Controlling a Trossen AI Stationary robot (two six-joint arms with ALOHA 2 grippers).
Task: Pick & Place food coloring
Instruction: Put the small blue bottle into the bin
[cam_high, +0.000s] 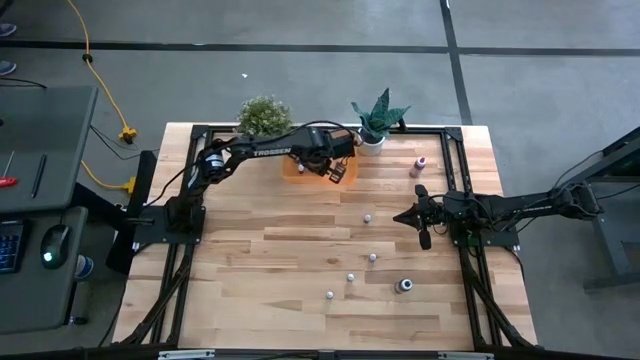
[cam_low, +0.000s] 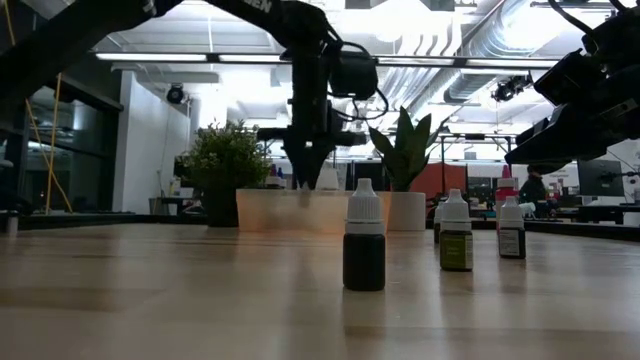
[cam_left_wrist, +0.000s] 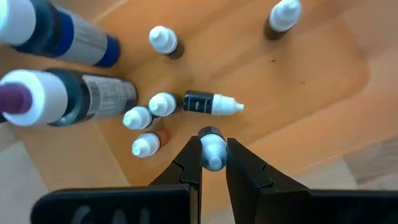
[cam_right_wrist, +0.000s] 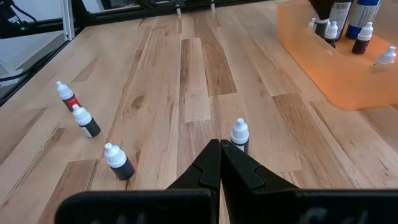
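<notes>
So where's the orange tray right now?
The orange tray sits at the table's far edge in the high view, between the two potted plants, under the left gripper.

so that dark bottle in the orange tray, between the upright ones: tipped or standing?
Tipped. The dark bottle lies on its side on the orange tray floor, white tip sideways; neighbours show caps end-on.

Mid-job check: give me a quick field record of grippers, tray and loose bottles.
left gripper: over the orange tray, shut on a white-capped bottle
right gripper: shut, empty, above the table, right side
tray contents: several bottles, one lying on its side
loose bottles: several standing on the table, nearest the right gripper
plants: two, at the far edge
</notes>
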